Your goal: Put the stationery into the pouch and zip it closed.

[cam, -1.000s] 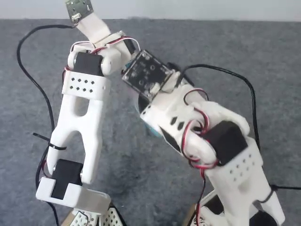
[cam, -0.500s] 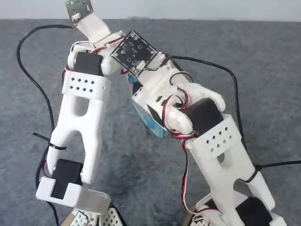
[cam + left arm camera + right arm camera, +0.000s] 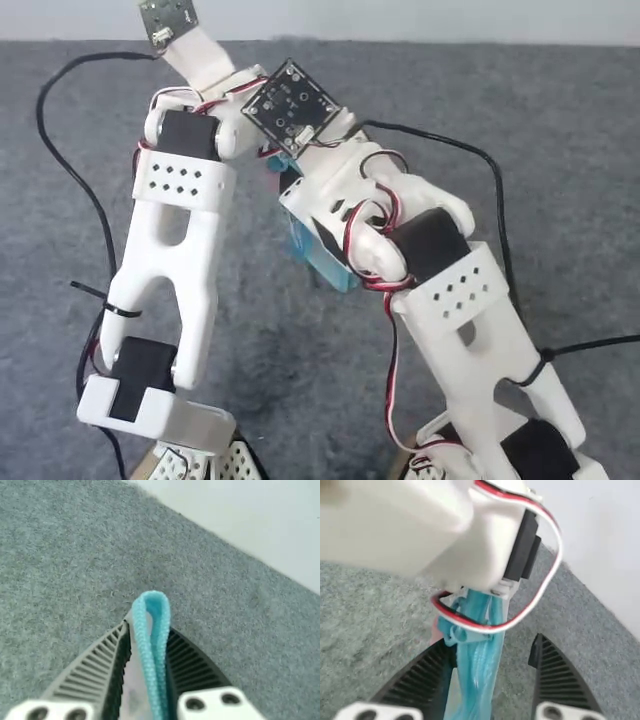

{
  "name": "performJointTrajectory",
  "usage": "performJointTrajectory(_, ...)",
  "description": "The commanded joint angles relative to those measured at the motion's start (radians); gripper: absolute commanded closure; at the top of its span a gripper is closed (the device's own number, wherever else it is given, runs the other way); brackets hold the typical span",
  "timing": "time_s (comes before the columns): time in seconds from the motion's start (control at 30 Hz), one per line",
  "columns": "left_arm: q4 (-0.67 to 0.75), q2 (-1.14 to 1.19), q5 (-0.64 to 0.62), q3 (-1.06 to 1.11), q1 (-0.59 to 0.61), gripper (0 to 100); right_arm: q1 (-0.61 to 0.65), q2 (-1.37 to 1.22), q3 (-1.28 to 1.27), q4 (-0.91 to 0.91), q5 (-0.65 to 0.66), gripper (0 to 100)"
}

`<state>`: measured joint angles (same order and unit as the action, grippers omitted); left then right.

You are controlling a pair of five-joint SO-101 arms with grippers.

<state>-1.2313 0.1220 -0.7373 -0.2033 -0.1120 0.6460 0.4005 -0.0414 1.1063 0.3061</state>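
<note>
the two arms crowd the middle of the desk [image 3: 580, 130], and the pouch [image 3: 322, 258] hangs in the narrow gap between them. just ahead of the spread right claw [image 3: 492, 680], the left arm's wrist [image 3: 420, 530] blocks the way. black cables [image 3: 41, 100] loop along both sides; beyond them the desk lies open.
</note>
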Motion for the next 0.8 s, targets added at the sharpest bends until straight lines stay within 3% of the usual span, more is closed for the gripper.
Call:
performJointTrajectory(0.0, -0.018, 0.063, -0.003, 0.139, -0.018, 99, -0.036, 0.004, 0.008, -0.044, -0.008, 79.6)
performJointTrajectory(0.13, -0.012, 0.061, -0.003, 0.151, -0.020, 99, -0.042, 0.004, 0.006, -0.039, -0.008, 81.4)
performJointTrajectory(0.3, -0.015, 0.061, -0.003, 0.153, -0.020, 99, -0.102, 0.005, -0.008, -0.048, -0.052, 99.8)
performJointTrajectory(0.5, -0.015, 0.061, 0.002, 0.153, -0.018, 99, -0.156, 0.005, -0.026, -0.039, -0.043, 99.3)
performJointTrajectory(0.6, -0.020, 0.052, 0.135, 0.150, -0.018, 94, -0.177, 0.012, -0.069, -0.042, -0.043, 99.3)
performJointTrajectory(0.77, -0.137, 0.052, 0.437, 0.045, 0.021, 77, -0.200, 0.016, -0.140, -0.058, -0.043, 99.3)
